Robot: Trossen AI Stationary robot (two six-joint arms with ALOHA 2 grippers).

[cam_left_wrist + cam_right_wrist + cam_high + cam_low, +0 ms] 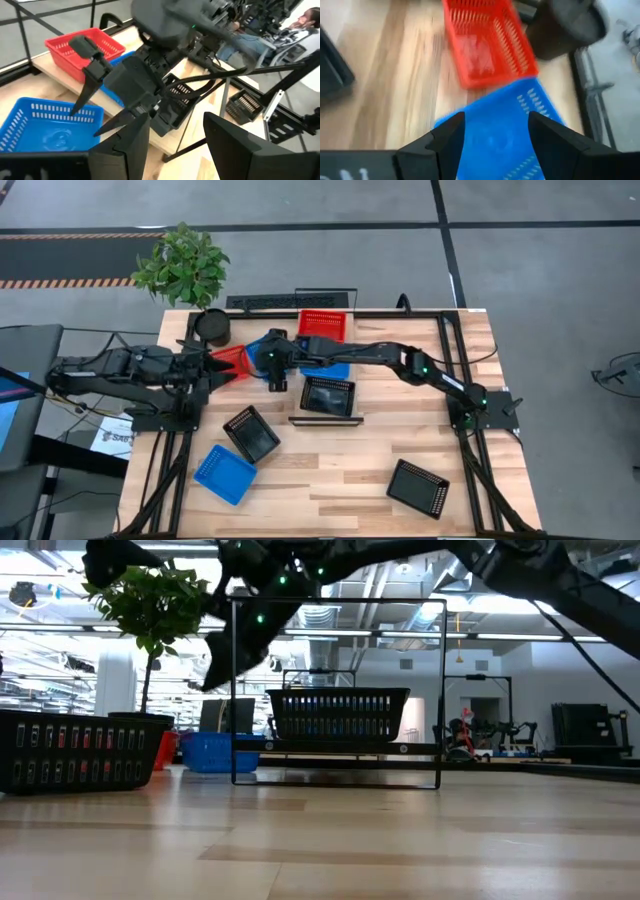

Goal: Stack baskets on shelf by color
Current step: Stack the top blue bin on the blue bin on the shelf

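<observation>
The shelf (47,75) carries a red basket (322,326), a blue basket (338,370) and a black basket (328,395) in a row. My right gripper (495,145) hangs open just above a second blue basket (505,132) on the table left of the shelf, touching nothing. Left of that basket lies another red basket (487,45), beside the pot. My left gripper (175,150) stands open and empty at the table's left, over that red basket's (232,362) left end. The left wrist view shows my right gripper (87,122) slanting down over the blue basket (45,125).
A black plant pot (212,327) with a leafy plant stands at the far left corner. Loose on the near half of the table lie a black basket (251,433), a blue basket (224,474) and another black basket (418,488). A person sits beyond the table (305,22).
</observation>
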